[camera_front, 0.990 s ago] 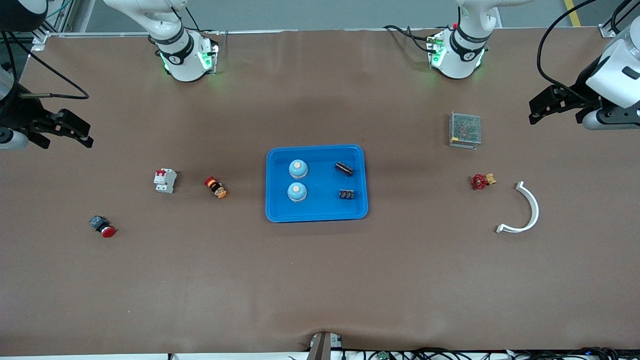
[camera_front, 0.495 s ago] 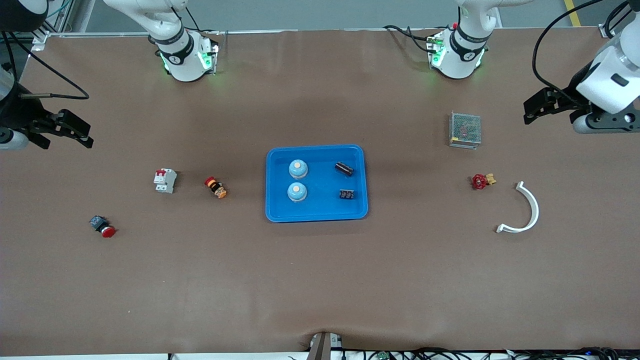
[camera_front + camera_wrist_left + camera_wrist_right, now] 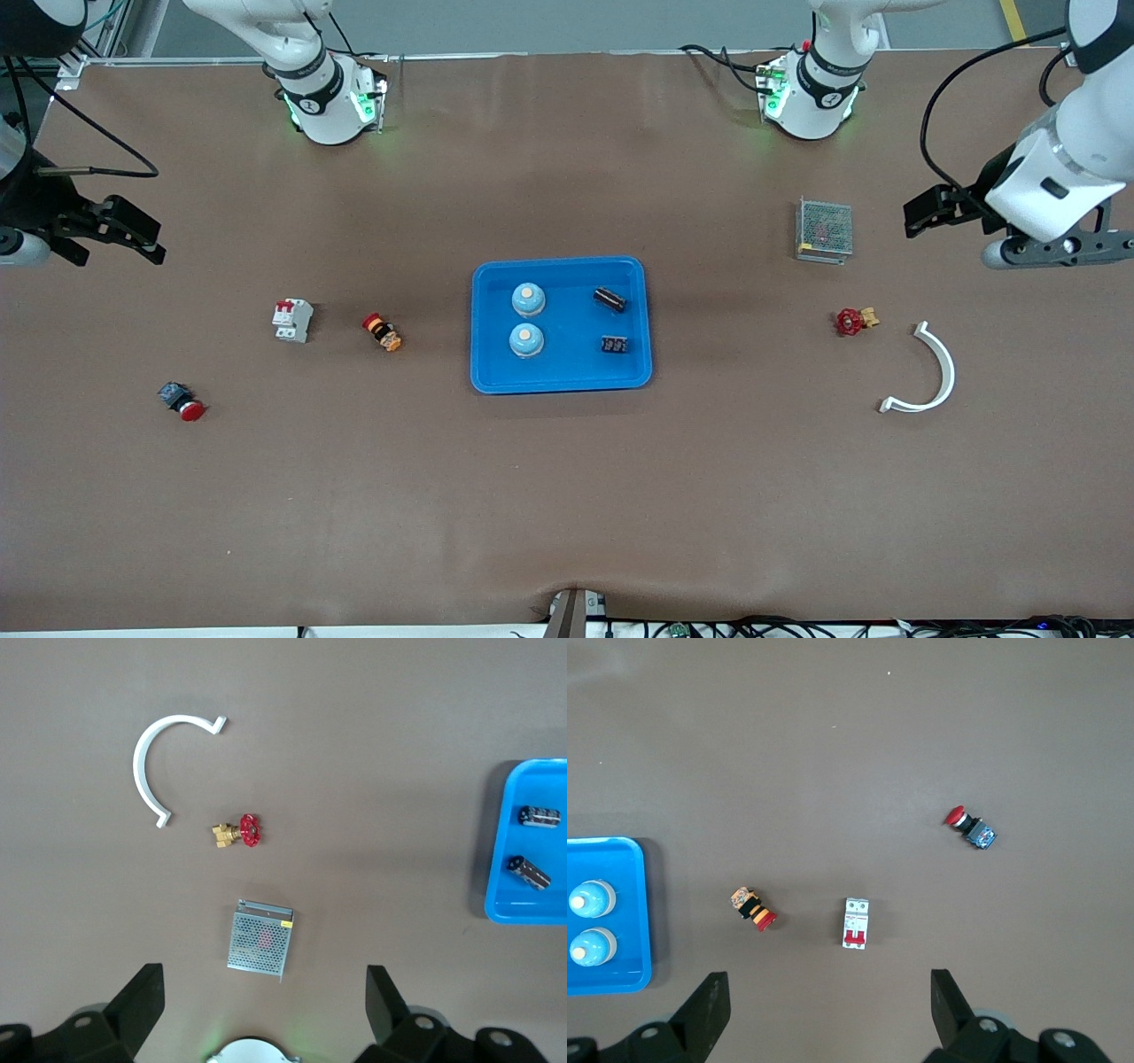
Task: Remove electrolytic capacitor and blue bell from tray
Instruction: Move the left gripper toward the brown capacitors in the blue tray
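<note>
The left gripper (image 3: 926,215), fingers spread and empty, is hovering beside the mesh box (image 3: 824,230); the capacitors (image 3: 609,299) are lying in the tray (image 3: 496,377) toward its end. The right gripper (image 3: 124,232) is waiting, also spread.

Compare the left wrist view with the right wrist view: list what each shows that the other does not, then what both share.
Only the left wrist view: white curved piece, red-handled valve, grey mesh box, two black capacitors in the tray.

Only the right wrist view: white circuit breaker, two red push buttons, two blue bells.

Both: the blue tray and the brown table.
</note>
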Tool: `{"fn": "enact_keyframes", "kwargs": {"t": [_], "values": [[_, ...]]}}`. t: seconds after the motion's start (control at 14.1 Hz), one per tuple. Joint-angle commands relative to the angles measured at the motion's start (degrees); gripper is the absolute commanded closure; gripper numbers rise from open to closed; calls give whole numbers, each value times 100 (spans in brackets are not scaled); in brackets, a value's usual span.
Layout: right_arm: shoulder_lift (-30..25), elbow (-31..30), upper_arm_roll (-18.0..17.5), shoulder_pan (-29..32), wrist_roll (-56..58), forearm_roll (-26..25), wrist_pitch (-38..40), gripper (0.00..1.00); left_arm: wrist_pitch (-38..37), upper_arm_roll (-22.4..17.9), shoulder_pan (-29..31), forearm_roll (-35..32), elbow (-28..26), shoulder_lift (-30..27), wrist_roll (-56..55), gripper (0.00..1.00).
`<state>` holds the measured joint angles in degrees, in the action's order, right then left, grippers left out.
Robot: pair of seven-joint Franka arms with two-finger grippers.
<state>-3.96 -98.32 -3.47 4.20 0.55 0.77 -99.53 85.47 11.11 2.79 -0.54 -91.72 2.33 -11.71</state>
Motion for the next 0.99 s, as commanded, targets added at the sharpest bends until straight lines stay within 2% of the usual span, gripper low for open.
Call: {"fn": "enact_keyframes", "kwargs": {"t": [0.0,0.5,0.71,0.92], "values": [[-78,-3,-4,46,-64,10,-5,0,-48,145,-59,-69,110,241,-375,0],[-78,6,-31,20,-72,-7,66,0,-13,163,-95,-60,128,364,-402,0],[-78,15,-22,37,-73,-7,74,0,-4,242,-156,-16,136,364,-919,0],[-78,67,-22,46,-64,-7,153,0,-4,295,-226,-16,128,364,-982,0]]}}
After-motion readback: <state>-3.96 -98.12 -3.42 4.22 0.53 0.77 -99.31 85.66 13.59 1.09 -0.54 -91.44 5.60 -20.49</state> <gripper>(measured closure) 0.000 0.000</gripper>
